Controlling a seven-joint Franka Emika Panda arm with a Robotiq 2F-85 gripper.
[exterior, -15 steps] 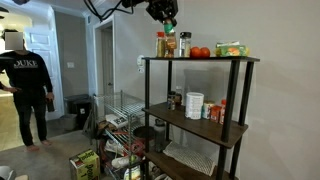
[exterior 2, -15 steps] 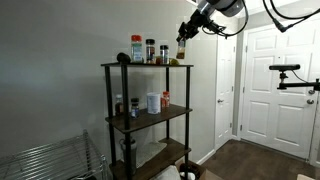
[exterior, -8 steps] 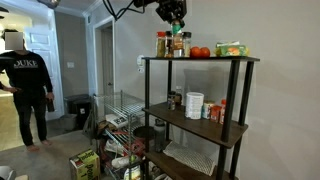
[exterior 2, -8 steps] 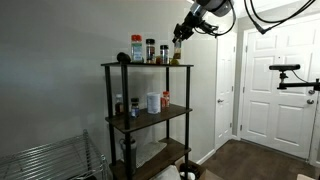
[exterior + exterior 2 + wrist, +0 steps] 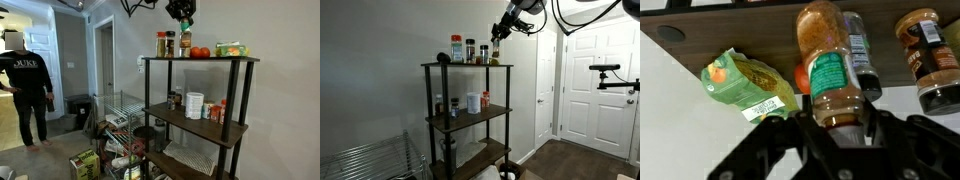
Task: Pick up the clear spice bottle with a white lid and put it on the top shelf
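Orange-filled clear spice bottle (image 5: 185, 43) is held upright just over top shelf (image 5: 205, 59) in an exterior view, gripper (image 5: 183, 16) directly above. In an exterior view the clear spice bottle (image 5: 496, 54) sits near the shelf end. Wrist view: gripper fingers flank the cap, clamped on it. Releasing it early could topple it into the dark-lidded jar (image 5: 928, 55).

My wrist camera looks straight along the clear spice bottle (image 5: 830, 70) with its green label and orange contents. Its near end sits between the dark fingers (image 5: 780, 135) of the gripper (image 5: 837, 128), which hold it. Picture-left of the bottle lies a green packet (image 5: 740, 85), with something red (image 5: 800, 78) wedged between them. Right of the bottle stand two dark-lidded jars (image 5: 930, 60). All but the bottle rest on the dark shelf board (image 5: 730, 35).
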